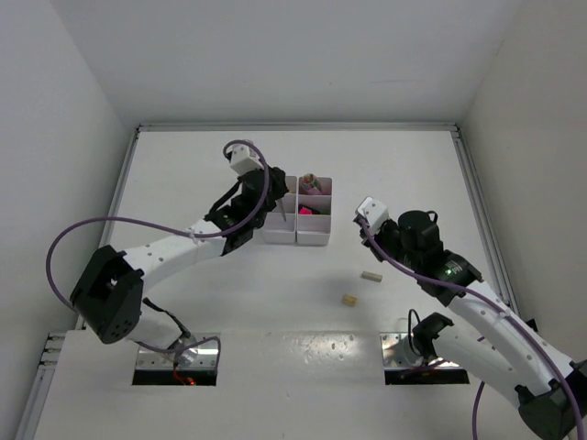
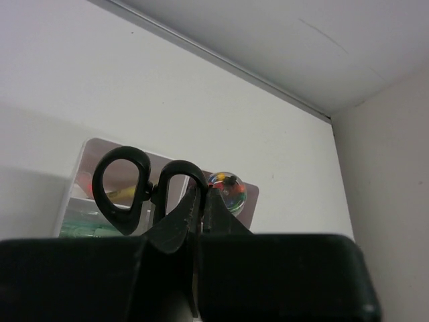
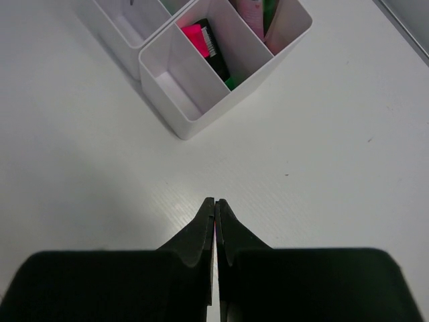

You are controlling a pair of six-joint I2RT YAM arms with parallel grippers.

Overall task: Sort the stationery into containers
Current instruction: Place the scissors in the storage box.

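Observation:
The white organizer tray (image 1: 314, 236) stands mid-table. My left gripper (image 1: 264, 209) hovers over its left column, shut on one handle loop of the black-handled scissors (image 2: 115, 201); the handles stick up past the fingertips (image 2: 216, 201) in the left wrist view. My right gripper (image 3: 214, 200) is shut with nothing visible in it, well up over bare table just short of the tray's near corner (image 3: 179, 131). A pink highlighter (image 3: 195, 33) and a black one (image 3: 216, 59) lie in the middle compartment. Two beige erasers (image 1: 370, 275) (image 1: 348, 299) lie on the table.
A clear tube with coloured bits (image 2: 226, 189) sits in a far tray compartment. Pink and green sticks (image 3: 253, 15) share it. White walls enclose the table on the left, back and right. Both arm bases are at the near edge.

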